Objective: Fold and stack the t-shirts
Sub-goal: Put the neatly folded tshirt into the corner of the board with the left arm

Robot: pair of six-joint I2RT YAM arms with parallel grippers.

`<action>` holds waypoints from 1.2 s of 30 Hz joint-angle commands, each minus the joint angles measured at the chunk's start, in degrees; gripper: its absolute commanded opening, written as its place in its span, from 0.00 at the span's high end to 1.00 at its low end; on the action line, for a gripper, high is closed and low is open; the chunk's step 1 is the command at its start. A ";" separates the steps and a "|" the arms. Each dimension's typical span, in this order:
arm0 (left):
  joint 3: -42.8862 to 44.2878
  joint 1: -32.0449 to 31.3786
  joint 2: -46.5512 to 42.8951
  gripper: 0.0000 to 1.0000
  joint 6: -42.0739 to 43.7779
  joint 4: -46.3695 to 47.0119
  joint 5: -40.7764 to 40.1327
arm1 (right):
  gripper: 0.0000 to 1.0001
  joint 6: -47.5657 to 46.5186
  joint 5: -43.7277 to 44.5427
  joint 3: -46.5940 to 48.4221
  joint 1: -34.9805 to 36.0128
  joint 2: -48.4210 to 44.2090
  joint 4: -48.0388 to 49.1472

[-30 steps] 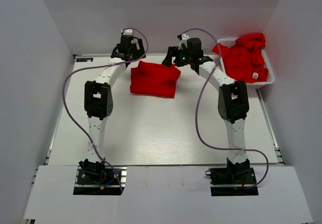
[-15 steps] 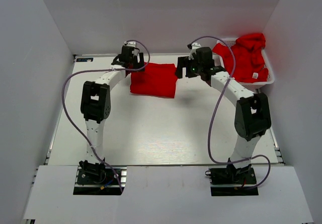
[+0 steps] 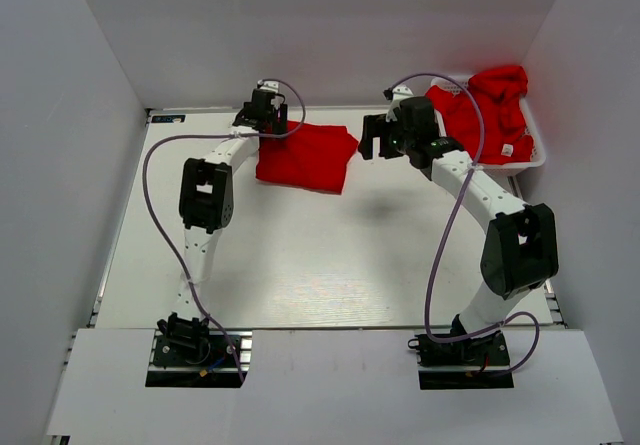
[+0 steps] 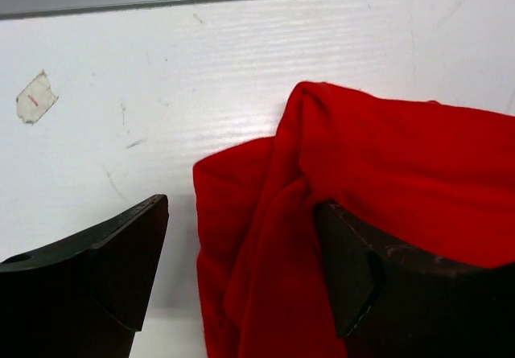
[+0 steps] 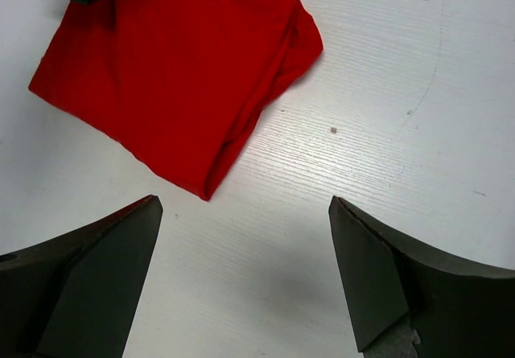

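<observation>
From above, the folded t-shirt (image 3: pixel 303 155) lies on the tabletop (image 3: pixel 300 255) at the far side, between the two hands. The left hand (image 3: pixel 265 115) is at its far left corner. The right hand (image 3: pixel 370 137) hangs just beside its right edge and does not touch it. More t-shirts (image 3: pixel 490 110) sit in a messy heap in the basket (image 3: pixel 537 157) at the far right, and one shows a white tag (image 3: pixel 508 149). That heap looks tangled, so I think a grab there could pull up two shirts at once.

In the left wrist view, the left hand (image 4: pixel 241 237) has its fingers apart. One finger is over bare tabletop (image 4: pixel 121 92) and the other is on the red cloth. The edge of the folded t-shirt (image 4: pixel 386 165) lies between them, not pinched. This edge is lumpy and rolled over. If the fingers close here and pull, they might catch only the top layer. Then the fold could slip open, or the whole shirt could slide.

In the right wrist view, the right hand (image 5: pixel 243 213) is wide and empty over bare tabletop. The folded t-shirt (image 5: pixel 169 68) is near but apart from it. It looks flat, soft and bright red, with its layers showing along the near edge. A bump from this hand could push those layers crooked.
</observation>
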 commanded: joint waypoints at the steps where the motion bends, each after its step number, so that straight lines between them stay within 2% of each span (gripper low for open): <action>1: 6.68 -0.11 3.17 0.16 0.13 -1.51 -3.48 | 0.10 -0.49 0.70 0.69 -0.27 -0.97 -1.10; 2: 7.92 -0.11 4.31 0.16 0.12 -2.55 -4.09 | 0.10 -0.32 1.39 0.87 -0.27 -0.80 -1.19; 4: 10.31 -0.11 6.07 0.24 -1.37 -5.37 -4.10 | 0.10 -0.49 1.84 1.04 -0.27 -1.06 -1.72; 9: 1.64 -0.11 3.36 0.36 -3.22 -2.31 1.17 | 0.10 -0.84 5.09 0.43 -0.44 -1.76 -2.24; 10: 0.56 -0.11 2.83 0.45 -5.05 -2.30 1.78 | 0.10 -0.93 5.35 0.34 -0.27 -1.94 -2.33; 12: -0.06 0.67 2.12 0.54 -6.47 -3.43 3.54 | 0.10 -0.93 5.44 -0.09 -0.18 -2.29 -2.24; 13: -0.58 1.20 1.51 0.64 -7.60 -3.44 3.55 | 0.10 -0.93 5.70 -0.10 -0.18 -2.29 -2.33; 15: -2.43 1.82 -0.67 0.71 -7.61 -3.44 3.55 | 0.10 -1.02 5.88 -0.80 -0.27 -2.91 -2.24; 16: -3.39 1.82 -1.56 0.81 -6.05 -2.23 2.68 | 0.10 -1.02 5.88 -0.89 -0.27 -3.08 -2.16; 20: -6.21 3.05 -5.60 1.00 -3.84 -0.98 2.67 | 0.10 -1.02 5.80 -1.24 -0.36 -3.52 -2.51; 30: -9.11 10.87 -11.24 1.00 4.77 1.04 4.43 | 0.10 -0.76 6.23 -1.24 -0.27 -3.17 -2.95; 36: -3.94 17.02 -8.95 1.00 5.31 -1.50 4.95 | 0.10 -0.84 6.67 1.65 -0.18 -0.98 -5.31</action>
